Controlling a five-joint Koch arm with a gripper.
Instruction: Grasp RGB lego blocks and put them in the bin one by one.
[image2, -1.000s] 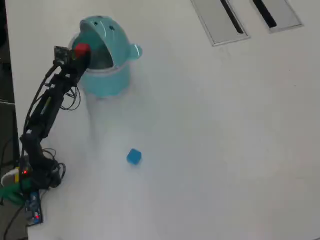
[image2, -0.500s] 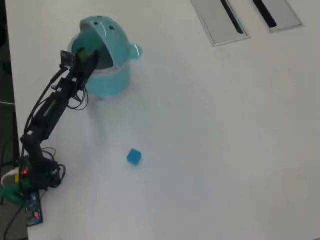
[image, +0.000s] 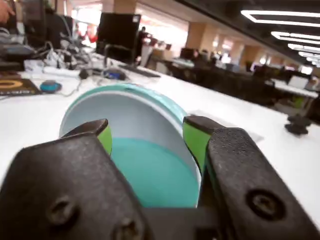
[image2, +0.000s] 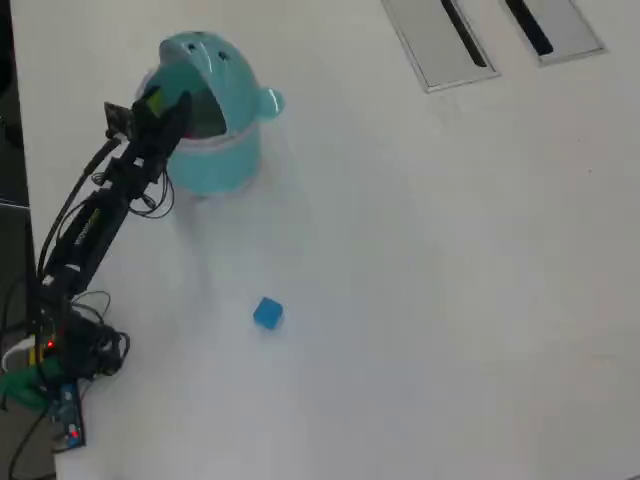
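Bin (image: 150, 175) just beyond parted fingers (image: 195, 137).

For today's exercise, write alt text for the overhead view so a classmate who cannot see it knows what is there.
A small black robot arm reaches its open, empty gripper over the mouth of a teal whale-shaped bin near the top left of a white table. One blue lego block lies alone on the table, well below the bin.
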